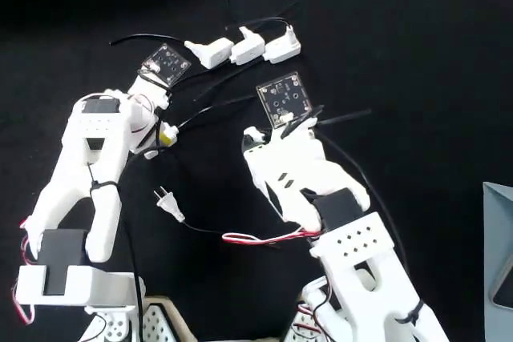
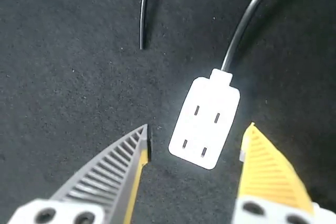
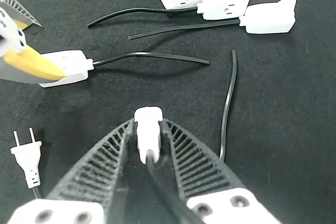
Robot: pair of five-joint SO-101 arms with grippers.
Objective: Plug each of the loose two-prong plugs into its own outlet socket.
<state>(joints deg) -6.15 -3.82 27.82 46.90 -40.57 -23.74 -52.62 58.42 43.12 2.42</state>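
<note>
A white outlet socket (image 2: 205, 124) with a black cord lies flat on the black table. My left gripper (image 2: 198, 128) is open, with its grey and yellow fingers on either side of the socket. My right gripper (image 3: 148, 124) is shut on a white two-prong plug (image 3: 148, 135) whose black cord trails back between the fingers. In the high view the left gripper (image 1: 162, 135) and right gripper (image 1: 255, 140) are near the table's middle. A second white plug (image 1: 167, 202) lies loose in front of them. Three more white sockets (image 1: 247, 47) sit in a row at the back.
Loose black cords (image 3: 152, 56) run across the table between the grippers and the back sockets. A red-and-white wire (image 1: 264, 238) runs along the right arm's base. A grey-blue object (image 1: 501, 246) sits at the table's right edge.
</note>
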